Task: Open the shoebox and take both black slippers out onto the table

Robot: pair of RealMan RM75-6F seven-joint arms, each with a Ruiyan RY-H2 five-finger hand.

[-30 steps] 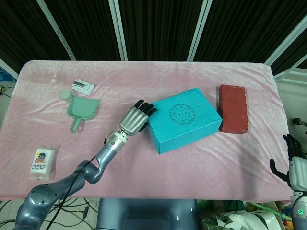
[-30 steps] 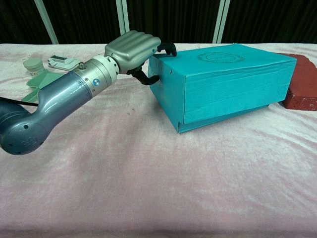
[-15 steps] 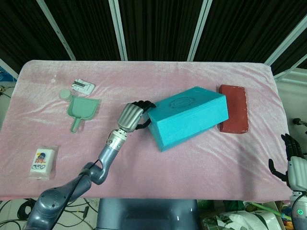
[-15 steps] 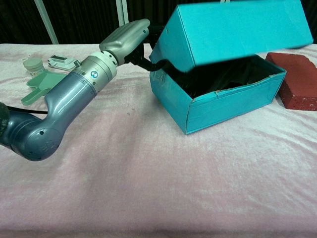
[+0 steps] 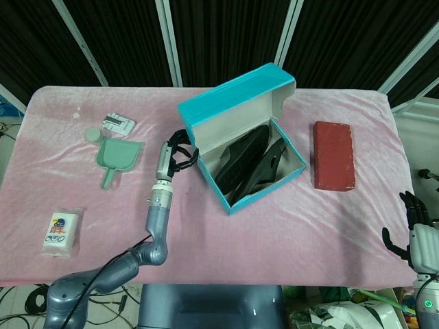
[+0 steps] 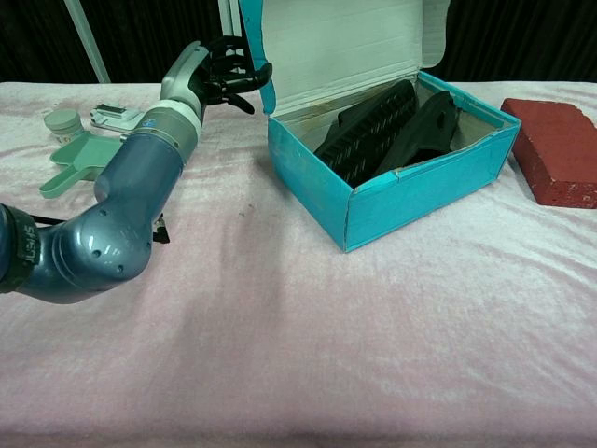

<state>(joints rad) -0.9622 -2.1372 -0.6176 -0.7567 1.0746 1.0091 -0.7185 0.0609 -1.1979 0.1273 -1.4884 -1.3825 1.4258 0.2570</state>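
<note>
One pink velvety cloth-covered table (image 5: 226,233) carried a turquoise cardboard shoebox (image 6: 410,191) with its lid (image 5: 230,110) standing upright, and a dark red brick (image 5: 333,155) lay just to its right. Two black slippers (image 5: 250,164) lay side by side inside the box. The left hand (image 5: 174,155) touched the lid's outer face with fingers curled, holding nothing, while the right hand (image 5: 417,236) hung off the table's edge, fingers apart.
</note>
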